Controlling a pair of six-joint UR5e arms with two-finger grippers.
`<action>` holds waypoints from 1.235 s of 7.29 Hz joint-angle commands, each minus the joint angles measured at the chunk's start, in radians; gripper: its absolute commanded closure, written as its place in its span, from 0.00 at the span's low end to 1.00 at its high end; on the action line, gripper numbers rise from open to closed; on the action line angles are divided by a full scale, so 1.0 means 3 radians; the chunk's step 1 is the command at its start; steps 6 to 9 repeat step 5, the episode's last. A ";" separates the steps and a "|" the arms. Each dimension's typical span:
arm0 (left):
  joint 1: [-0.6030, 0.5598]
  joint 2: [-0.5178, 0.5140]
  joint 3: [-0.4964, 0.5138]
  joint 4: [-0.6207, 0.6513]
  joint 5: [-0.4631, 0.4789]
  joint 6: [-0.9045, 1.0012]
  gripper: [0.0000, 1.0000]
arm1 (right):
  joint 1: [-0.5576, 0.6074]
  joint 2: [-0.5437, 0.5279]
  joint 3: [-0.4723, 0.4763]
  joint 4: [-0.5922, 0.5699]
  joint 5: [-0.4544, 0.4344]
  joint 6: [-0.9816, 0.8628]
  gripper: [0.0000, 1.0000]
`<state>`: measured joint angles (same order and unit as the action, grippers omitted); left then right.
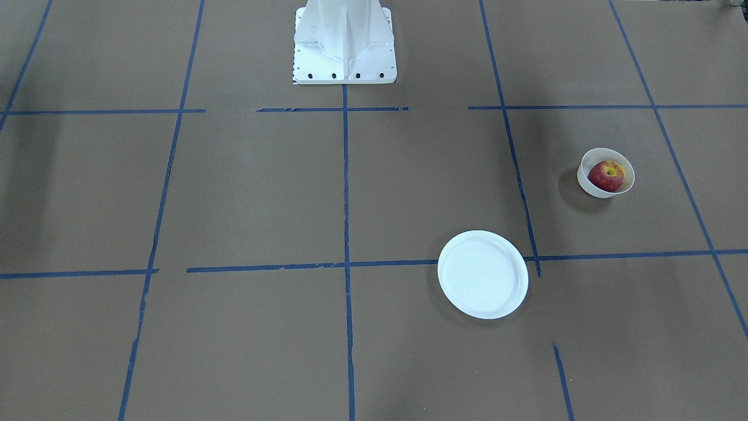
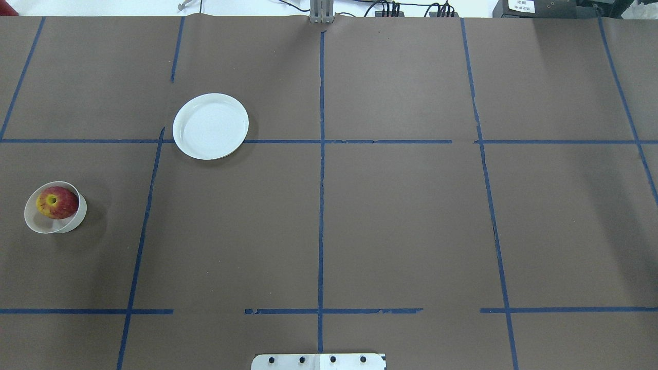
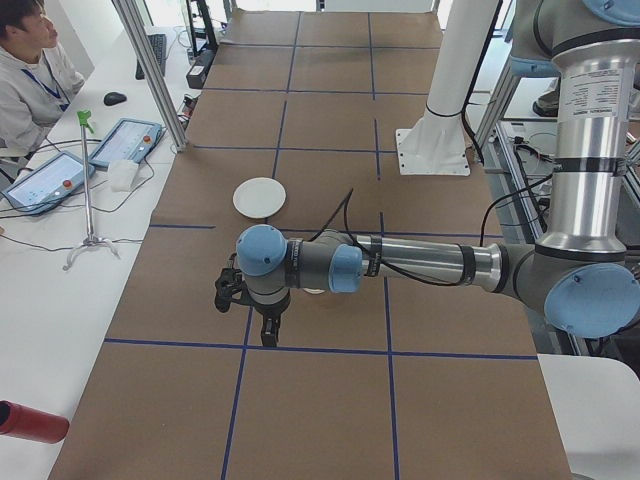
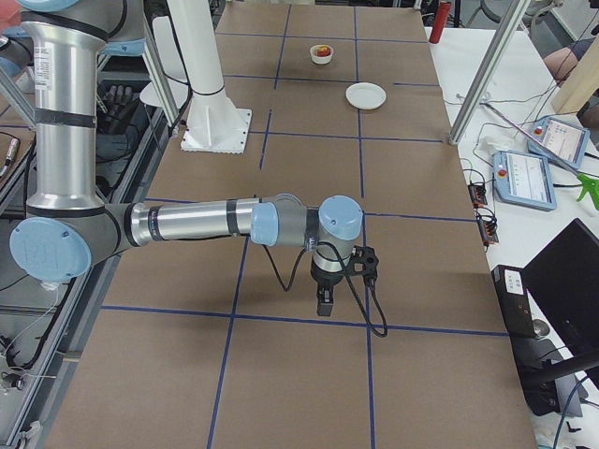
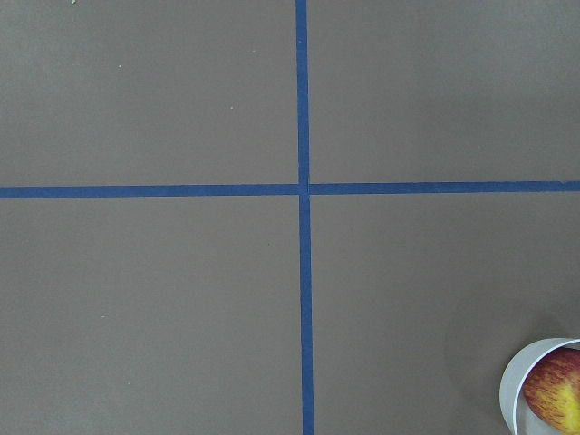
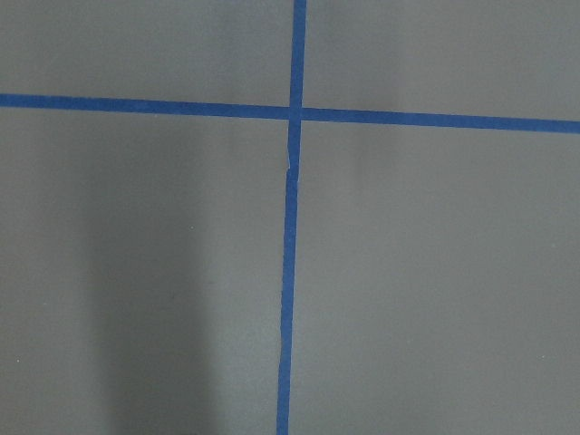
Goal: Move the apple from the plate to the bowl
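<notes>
Since the apple (image 1: 606,175) lies inside the bowl (image 1: 587,186) at the right of the front view, well apart from the bare plate (image 1: 482,275) on the bench (image 1: 251,193), I judge the job done. Whether my left pincer (image 3: 268,335) or right pincer (image 4: 324,304) is spread or pressed together, I cannot tell. One risk is that my left arm, hanging near the bowl, clips it in a low sweep and spills the apple.

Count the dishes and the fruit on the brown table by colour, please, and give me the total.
White or cream-white: 2 (flat round white plate, small deep cream-white bowl)
Red: 1 (small round red apple with a yellow patch, lying in the bowl)
Total: 3
</notes>
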<state>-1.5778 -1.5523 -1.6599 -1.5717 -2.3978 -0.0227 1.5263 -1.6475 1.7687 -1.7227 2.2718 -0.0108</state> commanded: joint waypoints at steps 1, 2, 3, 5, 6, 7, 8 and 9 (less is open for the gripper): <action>-0.0002 -0.0005 -0.0005 0.0003 0.0011 0.0004 0.00 | 0.0000 0.0000 0.0000 0.0000 0.0000 0.0000 0.00; 0.0003 0.0000 0.0000 0.0008 0.0016 0.0009 0.00 | 0.0000 0.0000 0.0000 0.0000 0.0000 0.0000 0.00; -0.0002 0.0025 0.0000 0.0003 0.0016 0.0009 0.00 | 0.0000 0.0000 0.0000 0.0000 0.0000 0.0000 0.00; -0.0002 0.0030 -0.0020 0.0008 0.0016 0.0009 0.00 | 0.0000 0.0000 0.0000 0.0000 0.0000 0.0000 0.00; -0.0002 0.0030 -0.0020 0.0008 0.0016 0.0009 0.00 | 0.0000 0.0000 0.0000 0.0000 0.0000 0.0000 0.00; -0.0002 0.0030 -0.0020 0.0008 0.0016 0.0009 0.00 | 0.0000 0.0000 0.0000 0.0000 0.0000 0.0000 0.00; -0.0002 0.0030 -0.0020 0.0008 0.0016 0.0009 0.00 | 0.0000 0.0000 0.0000 0.0000 0.0000 0.0000 0.00; -0.0002 0.0030 -0.0020 0.0008 0.0016 0.0009 0.00 | 0.0000 0.0000 0.0000 0.0000 0.0000 0.0000 0.00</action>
